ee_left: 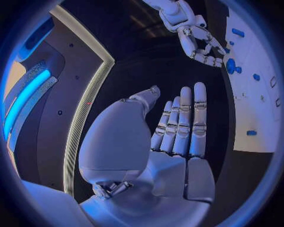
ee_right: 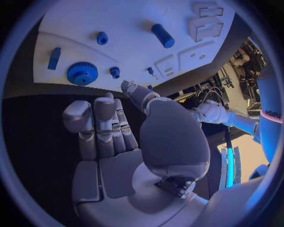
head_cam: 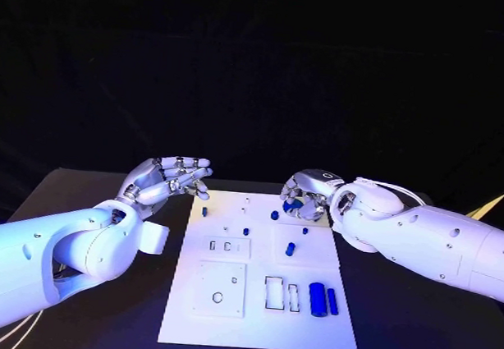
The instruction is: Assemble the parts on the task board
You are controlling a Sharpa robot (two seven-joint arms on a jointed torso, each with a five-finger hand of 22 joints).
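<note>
Both hands were empty: left hand (head_cam: 171,177) fingers spread, right hand (head_cam: 307,194) fingers loosely curled near the blue gear (ee_right: 82,73). Gear looked small, stiff, light; best pinched at its toothed rim

**Left wrist view: hand empty beside the board**

The left hand (ee_left: 177,142) is flat, palm exposed, fingers (ee_left: 184,118) extended side by side, holding nothing. The white task board (ee_left: 251,94) lies beyond the fingertips and carries small blue parts (ee_left: 252,133). The right hand (ee_left: 198,40) hangs at the board's edge near a blue gear (ee_left: 231,65).
</note>
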